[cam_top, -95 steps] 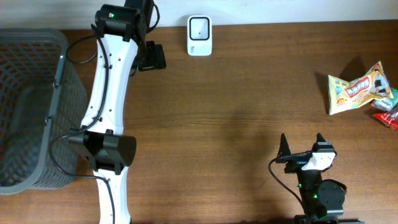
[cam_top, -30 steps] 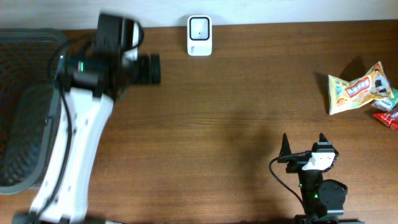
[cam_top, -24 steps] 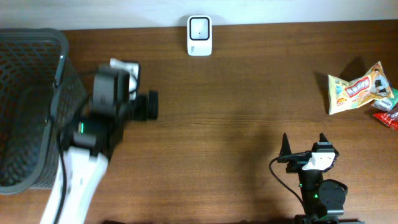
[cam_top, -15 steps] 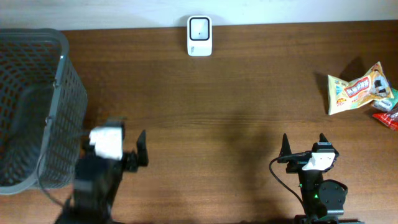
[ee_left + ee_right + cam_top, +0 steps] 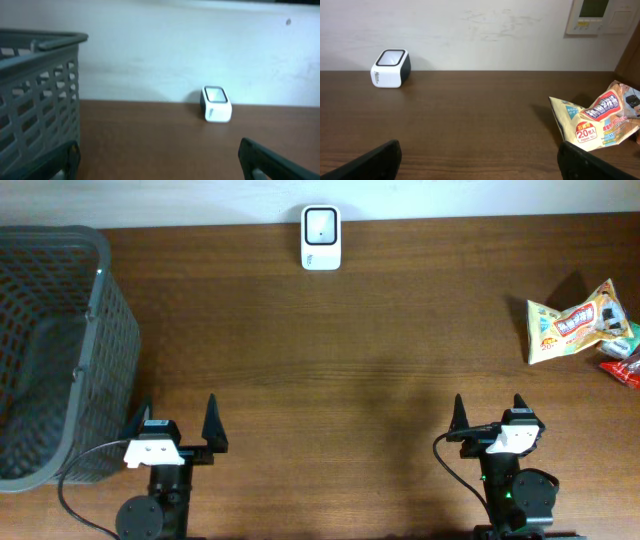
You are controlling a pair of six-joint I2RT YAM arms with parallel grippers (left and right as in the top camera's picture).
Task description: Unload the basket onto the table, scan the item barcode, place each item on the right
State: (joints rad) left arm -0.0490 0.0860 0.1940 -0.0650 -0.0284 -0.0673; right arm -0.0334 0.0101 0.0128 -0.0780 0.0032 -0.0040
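Overhead: red packet [image 5: 622, 370] cropped at right edge; left end effector [image 5: 177, 415] and right end effector [image 5: 487, 408] wide.

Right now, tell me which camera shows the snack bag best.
Right wrist: the snack bag is close, printed front facing the lens. Overhead shows it small near the right edge. Left wrist misses it.

1. bench [image 5: 380, 350]: dark brown wood, fine grain showing, smooth, low sheen.
2. basket [image 5: 100, 310]: grey plastic lattice, matt.
3. scanner [image 5: 321, 237]: white plastic shell, smooth, slightly glossy; dark glassy window on its face.
4. snack packet [image 5: 575, 322]: crinkled plastic film, glossy, printed, catching light on the folds.
5. left tool [image 5: 178, 418] and right tool [image 5: 487, 412]: matt black plastic fingers, white plastic housing.
6. wall [image 5: 470, 35]: off-white, matt, faintly scuffed.
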